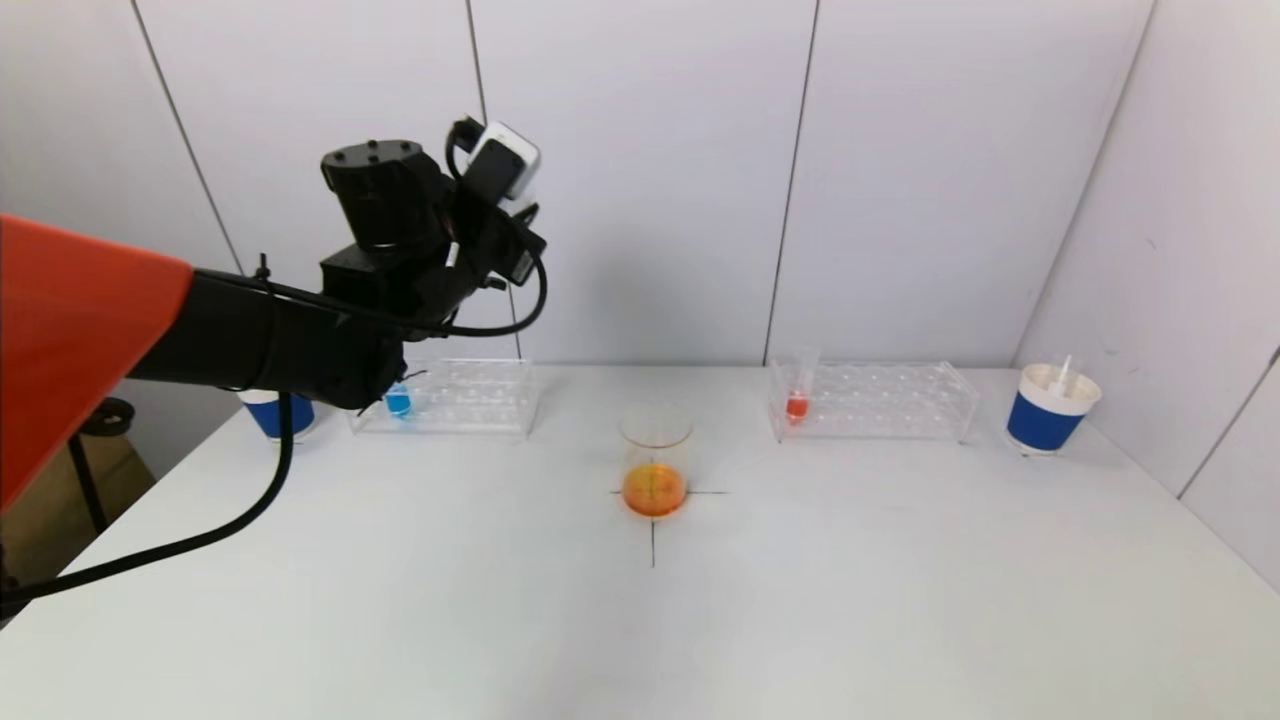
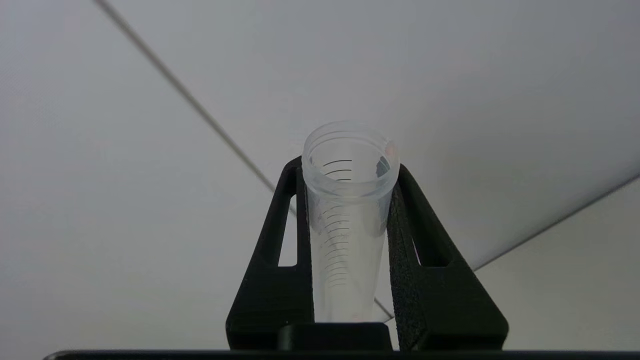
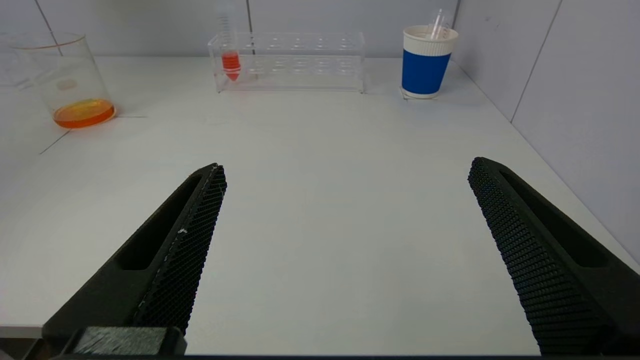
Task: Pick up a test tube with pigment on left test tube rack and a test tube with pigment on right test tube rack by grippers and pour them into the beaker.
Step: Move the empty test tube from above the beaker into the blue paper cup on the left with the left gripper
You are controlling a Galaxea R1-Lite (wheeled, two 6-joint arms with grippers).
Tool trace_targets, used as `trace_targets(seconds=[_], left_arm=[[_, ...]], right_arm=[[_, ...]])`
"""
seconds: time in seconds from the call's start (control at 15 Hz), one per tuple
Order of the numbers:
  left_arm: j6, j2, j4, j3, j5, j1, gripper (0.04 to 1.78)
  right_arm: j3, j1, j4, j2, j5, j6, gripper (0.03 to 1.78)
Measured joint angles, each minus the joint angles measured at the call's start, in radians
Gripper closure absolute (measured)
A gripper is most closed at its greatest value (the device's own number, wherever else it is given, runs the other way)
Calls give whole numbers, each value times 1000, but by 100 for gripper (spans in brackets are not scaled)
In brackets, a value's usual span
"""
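Observation:
My left gripper point(image 2: 347, 167) is shut on a clear graduated test tube point(image 2: 345, 225) whose open mouth points up toward the wall; no pigment shows inside it. In the head view the left arm point(image 1: 390, 250) is raised above the left test tube rack point(image 1: 470, 397), which holds a tube of blue pigment point(image 1: 398, 402). The beaker point(image 1: 655, 462) with orange liquid stands at the table's centre cross. A tube of red pigment point(image 1: 797, 400) stands in the right test tube rack point(image 1: 880, 400). My right gripper point(image 3: 345, 172) is open and empty, well above the table's near right part.
A blue and white paper cup point(image 1: 1052, 408) with a clear tube in it stands at the far right near the wall. Another blue cup point(image 1: 275, 412) sits behind the left arm. A black cable point(image 1: 230, 525) hangs over the table's left edge.

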Motion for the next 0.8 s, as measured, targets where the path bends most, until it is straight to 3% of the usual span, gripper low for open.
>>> trace_targets(seconds=[0.13,0.33,0.53,0.8], left_arm=[[-103,-46,41,-9,173,58,138],[-208,-99,80,-13,322,159,138],[-291,-124,83,-5,383,272,138],[-346,-116,86,41,380,426,138]], right_arm=[[0,0,0,0,0,0,5],[0,0,0,0,0,0,5],[0,0,0,0,0,0,5],[0,0,0,0,0,0,5]])
